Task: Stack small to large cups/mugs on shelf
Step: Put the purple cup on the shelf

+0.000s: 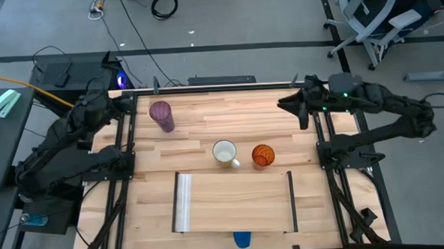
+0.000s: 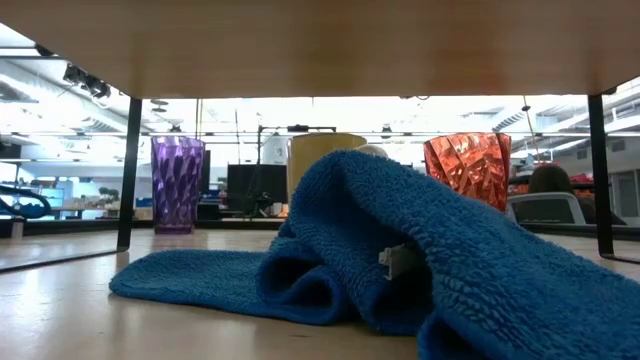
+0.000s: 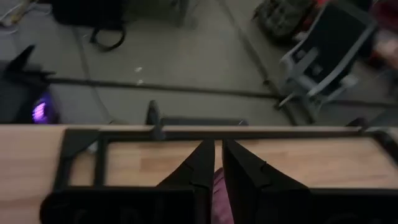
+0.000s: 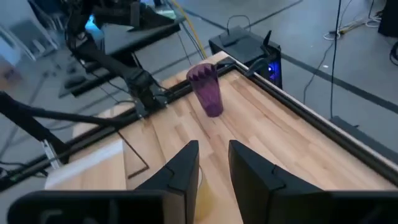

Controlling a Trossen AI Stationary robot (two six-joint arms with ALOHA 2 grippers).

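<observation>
My left pincer [image 1: 123, 103] is nearly closed, empty; right [image 1: 287, 104] parted. A blue towel [image 2: 400, 270] hides the mug [image 1: 225, 153] from low down.

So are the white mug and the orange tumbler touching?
Apart. The high view shows a strip of bare table between the white mug and the orange tumbler.

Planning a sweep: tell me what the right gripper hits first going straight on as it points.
Probably the purple tumbler, standing ahead of the right gripper across the table; the wood between looks bare, though depth is unclear.
</observation>
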